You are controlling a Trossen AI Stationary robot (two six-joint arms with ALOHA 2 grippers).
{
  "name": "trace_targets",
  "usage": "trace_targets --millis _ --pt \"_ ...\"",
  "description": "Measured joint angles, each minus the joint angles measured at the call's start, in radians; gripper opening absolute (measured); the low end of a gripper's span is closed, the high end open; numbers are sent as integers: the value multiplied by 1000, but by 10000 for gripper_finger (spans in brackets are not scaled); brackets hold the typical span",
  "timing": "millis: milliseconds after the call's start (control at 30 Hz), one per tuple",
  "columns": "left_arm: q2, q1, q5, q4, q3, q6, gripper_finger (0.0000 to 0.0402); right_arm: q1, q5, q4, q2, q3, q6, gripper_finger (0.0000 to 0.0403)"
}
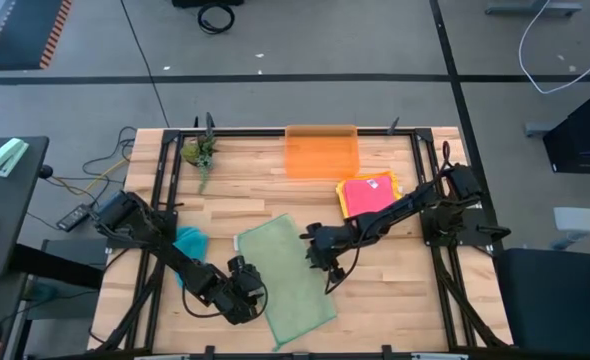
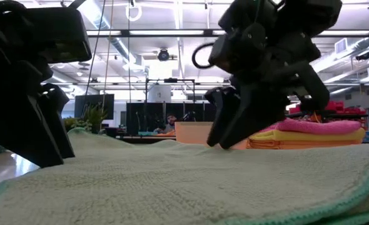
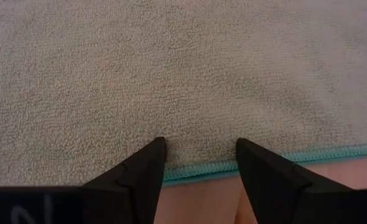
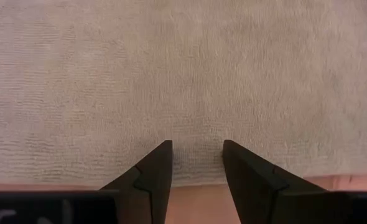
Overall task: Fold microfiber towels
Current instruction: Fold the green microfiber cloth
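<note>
At the left edge of the wooden table [image 1: 375, 290], my left arm reaches in past a crumpled teal towel [image 1: 190, 241] lying just beside it. My left gripper [image 1: 247, 297] sits at the near left edge of the sage green towel [image 1: 287, 277], which lies spread flat and slightly askew in the middle of the table. From my left wrist, my two fingers [image 3: 143, 171] stand apart, their tips resting on the cloth right at its teal-stitched hem, with bare wood showing below the hem. Nothing is pinched between them.

Moving right across the green towel, my right gripper [image 1: 320, 256] is at the towel's right edge, the arm stretching in from the table's right side. From my right wrist, those fingers [image 4: 155, 168] are also spread, tips down on the pale weave just inside the edge, holding nothing. In the low view both grippers press dark against the rumpled green surface.

Toward the far side, left of centre, a small green plant-like object [image 1: 200, 155] lies on the wood. At the far middle stands the translucent orange bin [image 1: 321, 151]; I cannot tell whether anything is in it. Just right of it and nearer to me, a pink towel [image 1: 369, 192] lies folded on top of a yellow towel [image 1: 343, 203], an orange layer showing in the stack in the low view.
</note>
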Motion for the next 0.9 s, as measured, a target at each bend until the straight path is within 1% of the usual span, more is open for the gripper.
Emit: trace_targets --millis 200,333,633,767,900 --pt "1 0 4 1 -1 -2 211 -11 9 59 18 -47 23 149" --pt "2 -1 10 -2 -1 -2 211 -12 12 71 34 -49 45 149" --pt "2 10 16 -19 0 2 194 -9 15 64 52 -47 104 149" --pt "2 11 19 -33 0 3 175 -9 16 37 53 -46 133 130" --pt "2 11 18 -46 0 3 145 -4 23 31 53 -47 141 92"
